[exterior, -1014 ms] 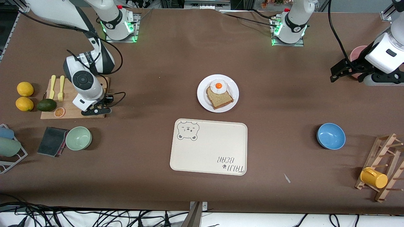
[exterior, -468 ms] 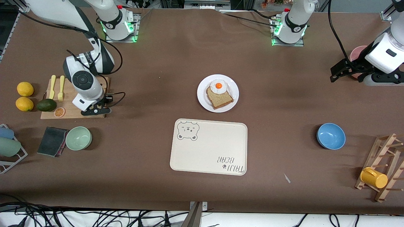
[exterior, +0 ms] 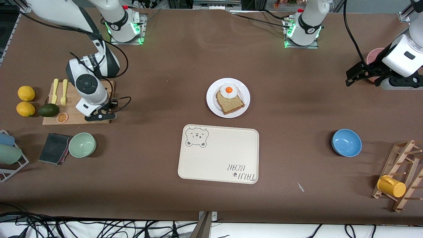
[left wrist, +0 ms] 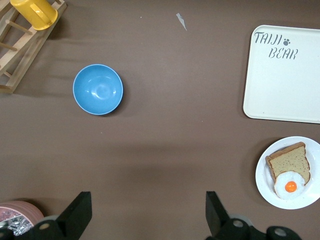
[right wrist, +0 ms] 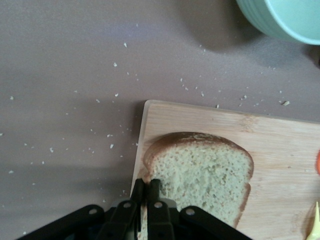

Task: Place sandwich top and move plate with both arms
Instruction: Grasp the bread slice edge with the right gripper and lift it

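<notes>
Tan wholemeal bread, the sandwich top (right wrist: 200, 175), lies flat on the wooden cutting board (exterior: 77, 117) toward the right arm's end of the table, and the right gripper (right wrist: 146, 192) sits low right at the slice's crust edge near the board's corner. In the right wrist view its two fingers are nearly closed with a narrow gap, and from that view I cannot tell whether they pinch the crust or only rest against it; from the front the gripper hides the slice altogether. So the slice lies directly under that hand, its domed crust pointing away from the wrist camera, and the right arm is plainly the one placed to lift it. Its destination, the white plate (exterior: 228, 98), stands at the table's middle, well apart from the board, already carrying a darker slice (exterior: 230, 104) with a fried egg (exterior: 228, 90) partly on it. The cream bear tray (exterior: 218, 154) lies just nearer the front camera than the plate. The left gripper (left wrist: 147, 215) waits with fingers spread wide over bare table at its own end, near a pink cup (exterior: 372, 59), with a blue bowl (exterior: 346, 142) also well apart from the plate. Brown cloth covers the table (exterior: 165, 66), scattered with crumbs around the board; a green bowl (exterior: 82, 144) stands close by, so I judge a lift should clear it before swinging toward the plate.
</notes>
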Controlling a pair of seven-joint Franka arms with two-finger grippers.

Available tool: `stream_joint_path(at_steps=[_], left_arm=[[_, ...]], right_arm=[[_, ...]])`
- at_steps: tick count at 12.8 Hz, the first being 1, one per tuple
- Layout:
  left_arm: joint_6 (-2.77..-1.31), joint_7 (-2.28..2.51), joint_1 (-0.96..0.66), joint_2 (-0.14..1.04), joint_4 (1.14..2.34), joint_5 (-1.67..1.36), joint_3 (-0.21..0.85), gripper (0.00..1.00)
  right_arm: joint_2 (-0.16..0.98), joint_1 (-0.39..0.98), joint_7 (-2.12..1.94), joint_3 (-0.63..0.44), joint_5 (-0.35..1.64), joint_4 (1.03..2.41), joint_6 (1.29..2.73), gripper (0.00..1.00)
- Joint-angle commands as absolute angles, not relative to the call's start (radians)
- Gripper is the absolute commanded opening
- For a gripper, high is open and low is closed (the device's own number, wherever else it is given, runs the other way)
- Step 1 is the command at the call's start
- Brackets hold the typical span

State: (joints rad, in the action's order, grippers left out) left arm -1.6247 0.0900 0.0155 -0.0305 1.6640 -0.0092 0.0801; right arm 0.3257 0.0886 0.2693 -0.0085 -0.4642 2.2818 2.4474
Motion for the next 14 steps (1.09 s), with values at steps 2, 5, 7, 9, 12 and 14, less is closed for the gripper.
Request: stream_joint_path(at_steps=[2, 5, 7, 9, 12, 14], left_arm=[[-1.598, 0.074, 0.015, -0.017, 1.631, -0.026, 0.08, 1.0], [-1.598, 0.075, 0.017, -0.017, 1.631, -0.026, 0.08, 1.0], [-1.598, 0.075, 0.017, -0.017, 1.631, -0.026, 0.08, 1.0], [-1.598, 0.075, 0.015, -0.017, 1.631, -0.026, 0.08, 1.0], [-1.598, 0.075, 0.017, -0.017, 1.631, -0.026, 0.08, 1.0], [-1.598, 0.075, 0.017, -0.017, 1.631, -0.028, 0.08, 1.0]], right_arm=[[0.325, 0.086, 0.281, -0.006, -0.48, 2.273, 2.47, 0.0], [0.307, 0.09, 0.279, 0.012, -0.479, 2.209, 2.367, 0.0], [0.299, 0.092, 0.284, 0.053, -0.477, 2.139, 2.24, 0.0], [0.299, 0.091, 0.294, 0.096, -0.462, 2.056, 2.108, 0.0], [0.295, 0.092, 0.388, 0.188, -0.416, 1.999, 2.045, 0.0], [0.298, 0.095, 0.426, 0.239, -0.41, 1.944, 2.01, 0.0]])
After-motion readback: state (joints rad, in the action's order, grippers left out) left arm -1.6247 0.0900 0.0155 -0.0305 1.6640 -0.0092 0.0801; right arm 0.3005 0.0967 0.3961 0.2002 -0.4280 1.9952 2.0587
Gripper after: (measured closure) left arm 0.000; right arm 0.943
